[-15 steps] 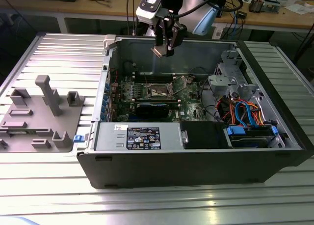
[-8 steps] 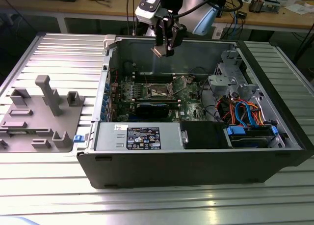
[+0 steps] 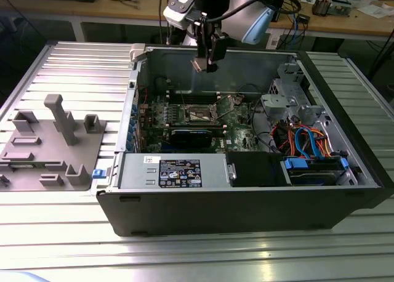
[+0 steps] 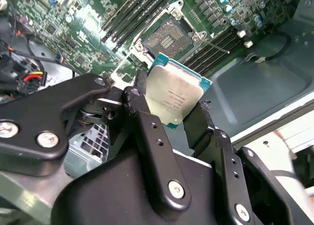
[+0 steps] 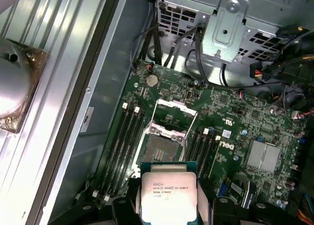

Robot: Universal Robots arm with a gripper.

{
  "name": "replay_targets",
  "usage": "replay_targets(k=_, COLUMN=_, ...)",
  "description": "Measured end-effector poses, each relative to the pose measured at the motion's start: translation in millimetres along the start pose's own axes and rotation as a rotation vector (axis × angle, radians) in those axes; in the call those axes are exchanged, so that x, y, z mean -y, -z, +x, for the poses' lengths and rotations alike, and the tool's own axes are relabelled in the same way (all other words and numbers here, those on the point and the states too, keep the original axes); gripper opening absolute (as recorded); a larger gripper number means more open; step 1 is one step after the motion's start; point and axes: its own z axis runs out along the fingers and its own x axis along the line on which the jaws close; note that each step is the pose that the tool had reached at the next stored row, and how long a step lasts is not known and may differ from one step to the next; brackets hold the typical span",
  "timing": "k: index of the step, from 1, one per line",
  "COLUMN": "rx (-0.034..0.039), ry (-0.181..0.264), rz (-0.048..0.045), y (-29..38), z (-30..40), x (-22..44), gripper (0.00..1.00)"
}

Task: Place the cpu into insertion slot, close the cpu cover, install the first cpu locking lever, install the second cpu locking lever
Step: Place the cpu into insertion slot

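Exterior view's left: grey fixture point(image 3: 52, 143) on ribbed tabletop point(image 3: 68, 60). Just beside it is an open case point(image 3: 246, 202) with the board point(image 3: 237, 123) facing up. The hand point(image 3: 206, 59) hangs high over the board, clamped on the cpu point(image 3: 198, 64), well apart from the socket point(image 3: 201, 114) below.

Second wrist view: cpu point(image 4: 174, 95) pinched by its edges between two black fingers point(image 4: 147, 131), metal top showing, socket point(image 4: 169, 36) bare beyond it.

First wrist view: cover point(image 5: 175, 105) tipped up open at one edge of the socket point(image 5: 162, 149).

Exterior view's right: orange and blue cables point(image 3: 308, 140) inside the case.
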Motion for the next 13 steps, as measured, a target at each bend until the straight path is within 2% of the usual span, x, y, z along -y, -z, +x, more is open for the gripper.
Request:
replay_targets(k=6, rx=0.0108, ry=-0.108, rz=-0.0006, y=-1.6, z=0.0, x=0.1, gripper=0.54)
replay_targets(k=13, rx=0.0202, ry=-0.204, rz=-0.0012, y=-2.9, z=0.0, x=0.2, gripper=0.54)
